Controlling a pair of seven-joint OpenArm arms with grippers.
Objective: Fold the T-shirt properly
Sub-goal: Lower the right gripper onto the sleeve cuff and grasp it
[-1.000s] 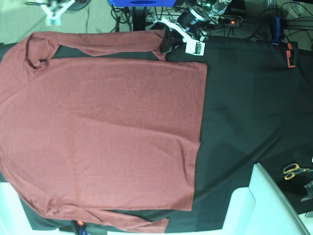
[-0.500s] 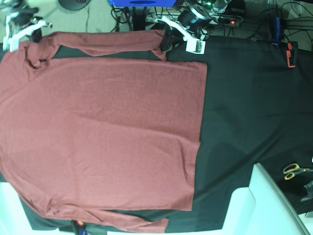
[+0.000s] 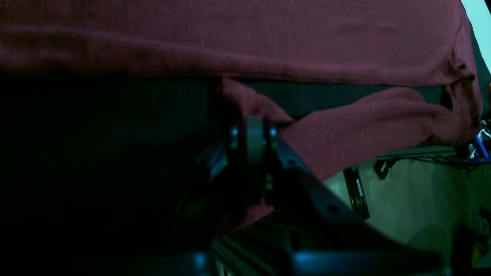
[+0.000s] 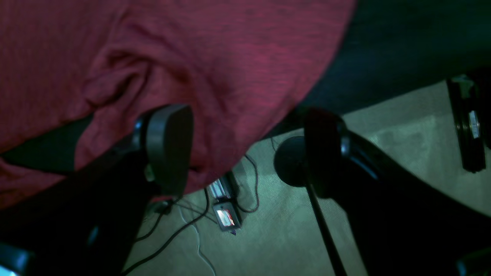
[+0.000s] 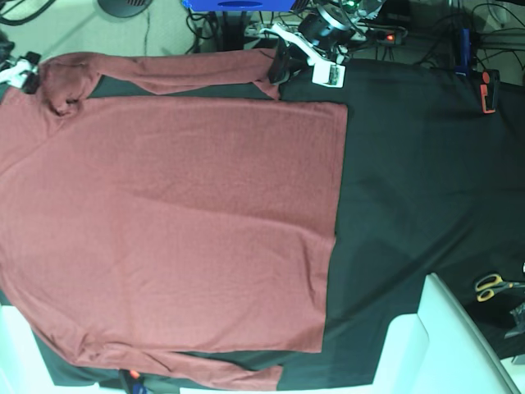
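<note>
The brick-red T-shirt [image 5: 180,222] lies spread flat on the black table cloth [image 5: 410,189], collar side at the left and hem at the right. Its far long sleeve [image 5: 180,74] runs along the table's far edge. My left gripper [image 5: 277,70] is shut on that sleeve's cuff; in the left wrist view the fingers [image 3: 255,138] pinch the red cloth [image 3: 345,130]. My right gripper [image 5: 20,75] stands at the far left corner by the shoulder. In the right wrist view its jaws are wide open [image 4: 245,153], with the shoulder's edge [image 4: 230,76] lying by one pad [image 4: 168,145].
Yellow-handled scissors [image 5: 495,286] lie at the right edge. A red clamp [image 5: 489,90] sits at the far right. A white slab [image 5: 443,345] covers the near right corner. Beyond the far edge are a blue item [image 5: 238,4], cables and floor [image 4: 268,230].
My right gripper has come from beyond the far edge down and left to the shirt's shoulder corner and has opened. The left gripper keeps its hold on the cuff, almost still.
</note>
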